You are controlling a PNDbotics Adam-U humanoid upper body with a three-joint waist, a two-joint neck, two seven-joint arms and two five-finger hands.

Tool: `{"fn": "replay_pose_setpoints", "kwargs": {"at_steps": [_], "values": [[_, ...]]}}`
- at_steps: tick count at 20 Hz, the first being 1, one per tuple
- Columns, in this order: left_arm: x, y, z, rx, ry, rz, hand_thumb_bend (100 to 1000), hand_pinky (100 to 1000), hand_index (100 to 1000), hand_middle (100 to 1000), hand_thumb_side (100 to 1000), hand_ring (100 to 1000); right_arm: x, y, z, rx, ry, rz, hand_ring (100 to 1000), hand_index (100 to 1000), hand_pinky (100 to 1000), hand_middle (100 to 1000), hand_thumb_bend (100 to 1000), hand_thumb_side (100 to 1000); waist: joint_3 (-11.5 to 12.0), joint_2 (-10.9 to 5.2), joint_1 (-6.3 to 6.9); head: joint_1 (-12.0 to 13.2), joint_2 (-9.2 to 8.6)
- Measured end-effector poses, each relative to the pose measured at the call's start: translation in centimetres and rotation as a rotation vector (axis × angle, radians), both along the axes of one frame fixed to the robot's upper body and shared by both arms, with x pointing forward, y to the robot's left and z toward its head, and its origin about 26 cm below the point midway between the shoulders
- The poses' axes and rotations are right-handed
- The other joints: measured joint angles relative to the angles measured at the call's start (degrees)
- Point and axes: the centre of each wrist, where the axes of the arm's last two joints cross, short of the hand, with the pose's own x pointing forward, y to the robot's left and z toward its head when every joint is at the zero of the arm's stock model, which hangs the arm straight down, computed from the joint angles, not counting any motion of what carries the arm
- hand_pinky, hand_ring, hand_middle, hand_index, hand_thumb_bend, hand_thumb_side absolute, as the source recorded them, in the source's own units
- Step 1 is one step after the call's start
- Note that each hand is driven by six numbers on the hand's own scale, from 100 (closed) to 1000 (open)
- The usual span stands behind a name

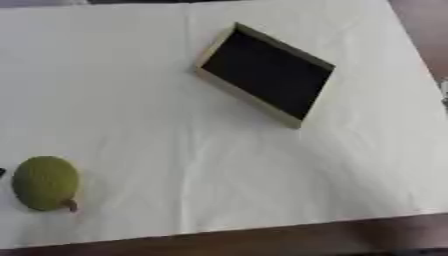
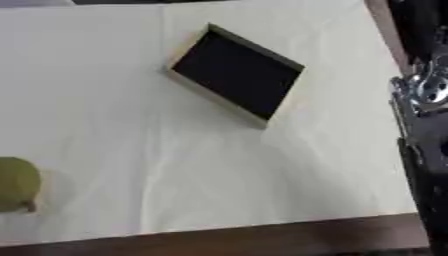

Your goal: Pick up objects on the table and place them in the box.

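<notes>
Green fruit (image 1: 45, 183), oval, short brown stem, far from shallow black-lined box (image 1: 265, 74)

Soft even light, faint shadows, blurry

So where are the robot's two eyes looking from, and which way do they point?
Left eye view: sits in the head and looks down at the white table; a tiny dark bit shows at the left edge, too small to name.
Right eye view: sits just beside it and looks down the same way; the robot's right arm runs along the right edge, its metal hand showing.
Both see the box, dark inside, and the green fruit near the left edge.
</notes>
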Motion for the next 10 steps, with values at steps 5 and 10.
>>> {"fn": "replay_pose_setpoints", "kwargs": {"at_steps": [5,10], "values": [[0.81,-0.61,-0.78,0.027,0.041,-0.007,339,878,925,851,129,901,0.02,0.08,-0.07,0.006,0.001,0.004,702,725,839,629,100,632,0.0,0.11,0.19,0.2,-0.03],[1.09,-0.77,-0.94,0.048,0.033,0.004,319,872,917,841,100,888,0.02,0.08,-0.07,0.007,0.002,0.005,702,725,839,628,100,632,-0.1,0.17,0.21,0.4,-0.26]]}}
